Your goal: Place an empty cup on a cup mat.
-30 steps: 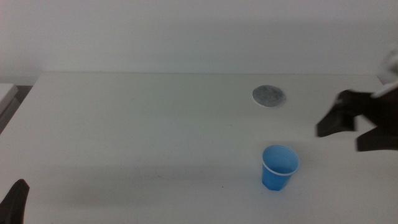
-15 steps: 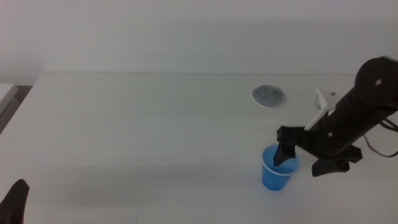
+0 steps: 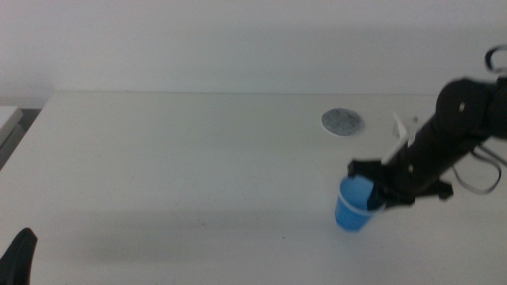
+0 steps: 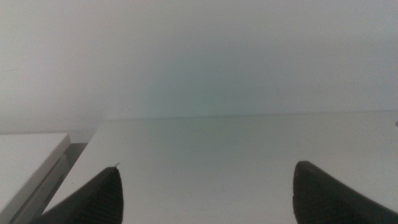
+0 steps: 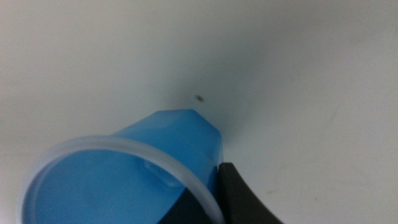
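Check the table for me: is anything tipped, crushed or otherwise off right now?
The cup leans instead of standing upright, and in the right wrist view its wall looks pinched to an angular crease. The right gripper is shut on its rim. The cup mat lies flat and bare, farther back. The left gripper waits, open.

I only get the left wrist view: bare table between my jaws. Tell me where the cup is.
Observer: The cup is toward the right front of the table, tilted, with the right gripper closed on its rim.
Operator: Give me the cup mat.
Observer: The cup mat lies bare, farther back than the cup and apart from it.
Operator: Report my arm.
Observer: The left gripper waits open at the middle view's bottom left corner, far from both.
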